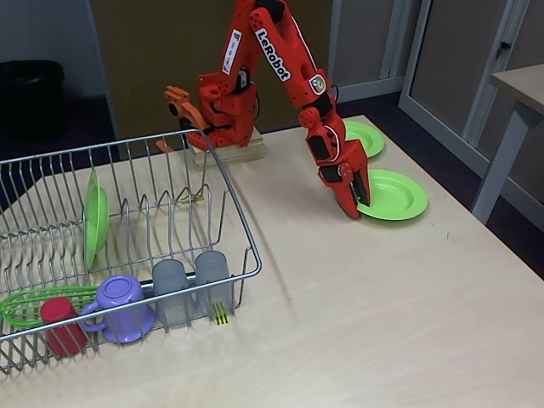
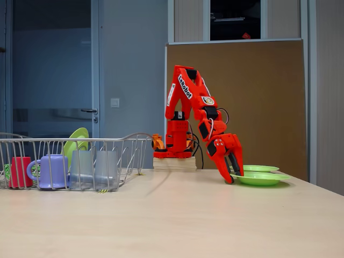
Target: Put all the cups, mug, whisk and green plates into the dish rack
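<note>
The dish rack [image 1: 223, 174] is thin, shiny silver wire. The green plates [image 1: 396, 195] look like smooth plastic — faintly glossy. The tumblers [image 1: 171, 291] are translucent grey-blue plastic, the mug [image 1: 121, 296] opaque lilac. The table [image 1: 365, 314] is pale matt wood-grain laminate.

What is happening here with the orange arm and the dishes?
The arm is loading the dish rack. Its gripper is down at the near edge of a green plate on the table, apparently gripping the rim. A second plate lies just behind. In the rack are already one plate on edge, the red cup, the mug, two tumblers, and the whisk.
</note>
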